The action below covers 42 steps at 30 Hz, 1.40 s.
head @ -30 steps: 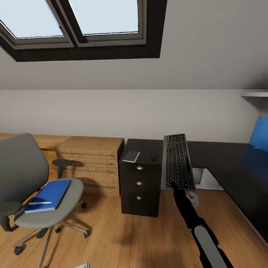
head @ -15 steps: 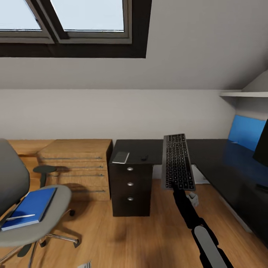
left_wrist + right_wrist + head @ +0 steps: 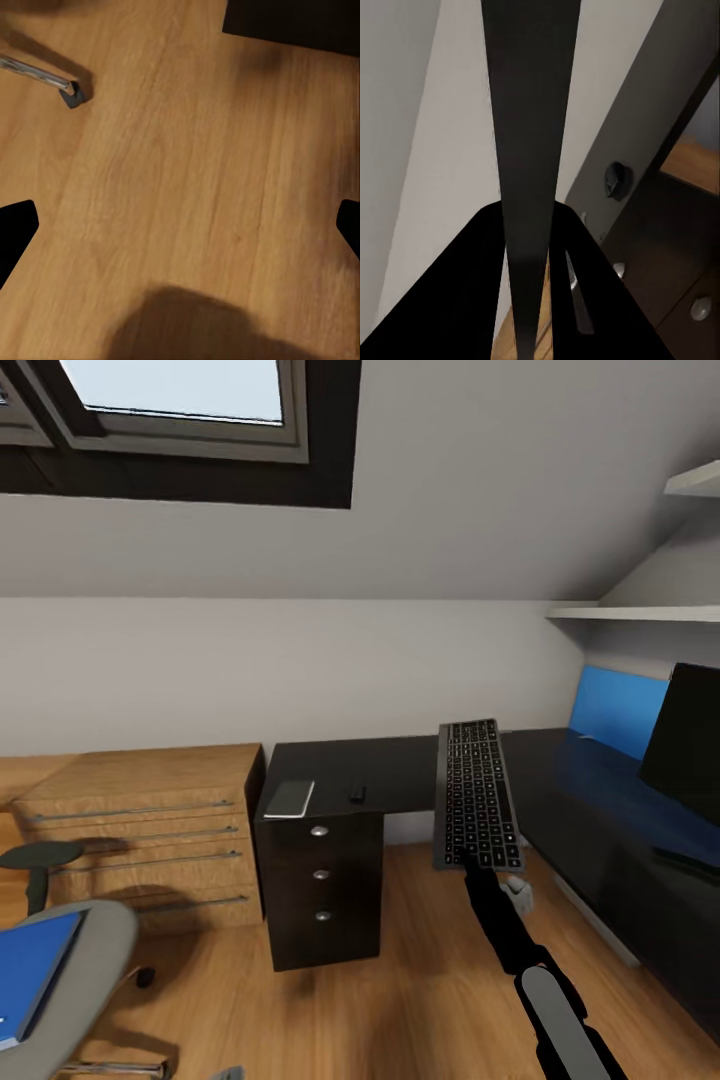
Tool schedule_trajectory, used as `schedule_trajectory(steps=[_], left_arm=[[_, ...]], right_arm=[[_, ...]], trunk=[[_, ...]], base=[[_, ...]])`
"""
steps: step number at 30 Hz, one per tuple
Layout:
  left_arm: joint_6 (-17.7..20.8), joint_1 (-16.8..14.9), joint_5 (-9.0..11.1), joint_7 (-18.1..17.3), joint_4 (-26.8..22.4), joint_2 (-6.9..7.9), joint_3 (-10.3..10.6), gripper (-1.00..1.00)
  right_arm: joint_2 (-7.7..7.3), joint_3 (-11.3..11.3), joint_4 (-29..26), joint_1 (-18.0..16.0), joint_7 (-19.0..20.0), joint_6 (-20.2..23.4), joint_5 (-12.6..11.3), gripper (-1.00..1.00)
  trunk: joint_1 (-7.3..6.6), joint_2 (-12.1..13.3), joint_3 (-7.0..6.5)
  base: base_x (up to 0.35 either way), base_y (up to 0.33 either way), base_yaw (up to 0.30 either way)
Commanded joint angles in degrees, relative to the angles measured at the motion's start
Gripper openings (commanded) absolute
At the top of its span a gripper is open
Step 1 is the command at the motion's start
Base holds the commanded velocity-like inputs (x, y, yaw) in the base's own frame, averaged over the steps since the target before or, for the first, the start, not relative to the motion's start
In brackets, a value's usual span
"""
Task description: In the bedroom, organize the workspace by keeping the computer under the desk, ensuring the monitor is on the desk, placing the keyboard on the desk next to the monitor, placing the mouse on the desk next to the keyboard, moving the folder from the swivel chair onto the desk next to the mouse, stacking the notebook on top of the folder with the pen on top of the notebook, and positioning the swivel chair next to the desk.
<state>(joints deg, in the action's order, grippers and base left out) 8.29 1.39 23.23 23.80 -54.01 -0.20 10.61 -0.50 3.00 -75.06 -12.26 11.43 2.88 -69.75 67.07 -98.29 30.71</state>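
As the view swings right, the monitor appears on the tabletop — right claw gripping the keyboard, left claw spread open.

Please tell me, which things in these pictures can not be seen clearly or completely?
- Swivel chair, head view: cut off by the picture's left and bottom edges.
- Blue folder on its seat: mostly cut off by the left edge.
- Monitor: cut off by the right edge.
- Small dark object on the desk: too small to identify.
- Right tool, right wrist view: its grip is covered by the keyboard seen edge-on.
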Motion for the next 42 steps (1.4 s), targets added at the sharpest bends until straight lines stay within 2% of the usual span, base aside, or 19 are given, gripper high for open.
schedule_trajectory(steps=[1, 12, 19, 20, 42], left_arm=[[0.23, 0.02, 0.36, 0.37, -0.15, 0.02, 0.07, 1.00], [0.23, 0.02, 0.21, 0.37, -0.13, -0.06, 0.27, 1.00], [0.23, 0.02, 0.37, 0.37, -0.13, 0.00, 0.23, 1.00], [0.23, 0.02, 0.41, 0.37, -0.13, 0.02, 0.19, 1.00], [0.32, 0.02, 0.49, 0.37, -0.05, 0.02, 0.02, 1.00]], right_arm=[[-0.03, 0.06, 0.01, -0.02, 0.35, 0.19, -0.73, -1.00], [-0.03, 1.29, 0.01, -0.02, 0.35, 0.19, -0.73, -1.00], [-0.53, 2.07, 0.00, 0.00, 0.31, 0.72, -0.73, -1.00], [-0.56, 2.70, -0.03, -0.02, 0.21, 0.73, -0.73, -1.00], [-0.18, 3.67, -0.26, 0.66, 0.09, 0.48, -0.93, -1.00]], trunk=[[0.00, -0.03, 0.08], [0.00, -0.03, 0.49], [-1.54, 2.78, -0.72], [-1.76, 3.18, -0.90], [-6.59, 12.00, -4.85]], base=[[0.011, 0.004, -0.257], [0.002, 0.001, -0.242], [0.000, 0.000, -0.030], [0.000, 0.000, 0.000], [0.000, 0.000, 0.000]])
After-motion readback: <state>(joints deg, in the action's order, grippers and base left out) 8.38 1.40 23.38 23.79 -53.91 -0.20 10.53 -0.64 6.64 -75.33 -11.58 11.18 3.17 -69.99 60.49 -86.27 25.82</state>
